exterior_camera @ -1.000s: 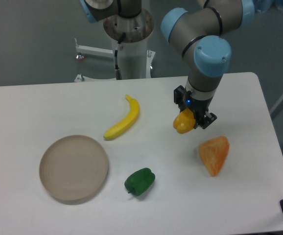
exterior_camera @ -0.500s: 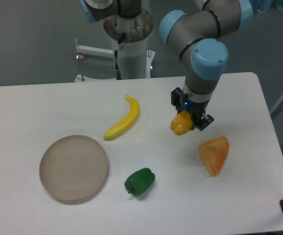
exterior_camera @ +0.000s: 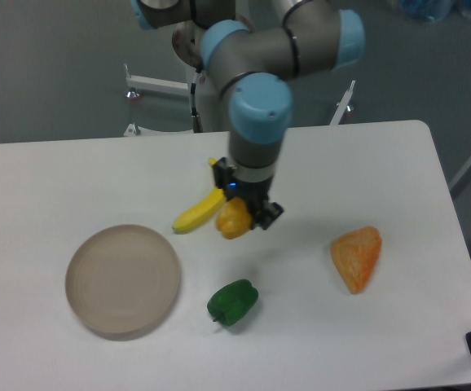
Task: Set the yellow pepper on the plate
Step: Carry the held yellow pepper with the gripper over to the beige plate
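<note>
The yellow pepper (exterior_camera: pixel 233 221), small and yellow-orange, hangs above the table with my gripper (exterior_camera: pixel 242 213) shut on it, over the middle of the table. The arm's wrist hides the pepper's top. The plate (exterior_camera: pixel 122 279), round and beige-tan with a low rim, lies empty at the front left, well to the left of and below the held pepper.
A banana (exterior_camera: pixel 198 212) lies just left of the held pepper, partly behind the gripper. A green pepper (exterior_camera: pixel 232 302) sits in front of it. An orange wedge (exterior_camera: pixel 356 256) rests to the right. The robot's base column (exterior_camera: pixel 216 90) stands behind the table.
The arm has swung left with the yellow pepper in its grip, from beside the orange wedge to a spot next to the banana. Nothing else moved.
</note>
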